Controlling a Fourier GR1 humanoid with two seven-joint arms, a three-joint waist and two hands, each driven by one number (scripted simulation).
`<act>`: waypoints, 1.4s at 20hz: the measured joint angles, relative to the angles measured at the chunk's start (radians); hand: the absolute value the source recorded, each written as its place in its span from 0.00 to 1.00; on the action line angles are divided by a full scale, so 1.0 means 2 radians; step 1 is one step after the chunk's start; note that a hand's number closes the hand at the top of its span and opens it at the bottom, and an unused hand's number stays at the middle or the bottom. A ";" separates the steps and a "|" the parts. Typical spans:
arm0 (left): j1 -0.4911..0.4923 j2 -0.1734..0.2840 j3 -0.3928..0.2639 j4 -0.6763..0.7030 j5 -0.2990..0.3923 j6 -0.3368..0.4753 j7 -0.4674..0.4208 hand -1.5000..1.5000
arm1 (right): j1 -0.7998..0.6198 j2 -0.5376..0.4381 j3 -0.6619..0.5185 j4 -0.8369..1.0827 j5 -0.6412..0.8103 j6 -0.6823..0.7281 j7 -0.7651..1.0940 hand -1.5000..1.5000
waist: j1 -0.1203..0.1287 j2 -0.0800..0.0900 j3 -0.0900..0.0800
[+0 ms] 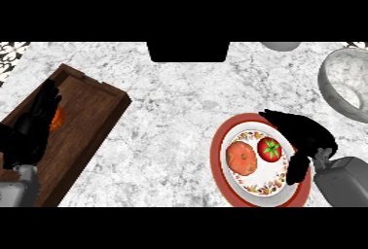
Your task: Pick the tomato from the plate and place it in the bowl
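Head view looks steeply down on a marbled grey counter [173, 121]. At the near right lies a red-rimmed patterned plate [250, 187] carrying two things side by side: a small red tomato [270, 149] with a green stem star on the right, and a larger orange fruit [241, 157] on the left, the two close together. Over the plate's right edge the right hand [305, 138] arches just beside the tomato, fingers and thumb spread apart and closed on nothing. Farther right, at the far edge, sits a grey marbled bowl [338, 85], well apart from the plate. On the left, the left hand [32, 129] rests with fingers straight over a dark wooden tray [90, 116], partly hiding an orange object [57, 118].
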 measured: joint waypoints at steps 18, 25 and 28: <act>-0.012 -0.033 0.026 -0.011 -0.038 -0.021 0.021 0.50 | -0.017 0.075 -0.036 0.097 0.101 -0.008 -0.075 1.00 | 0.000 -0.002 -0.003; -0.007 -0.038 0.031 -0.021 -0.042 -0.027 0.027 0.50 | -0.034 0.089 -0.043 0.140 0.126 -0.038 -0.117 1.00 | 0.000 -0.005 -0.006; -0.009 -0.043 0.029 -0.026 -0.049 -0.023 0.032 0.50 | -0.027 0.084 -0.044 0.142 0.133 -0.059 -0.153 1.00 | 0.000 -0.005 -0.005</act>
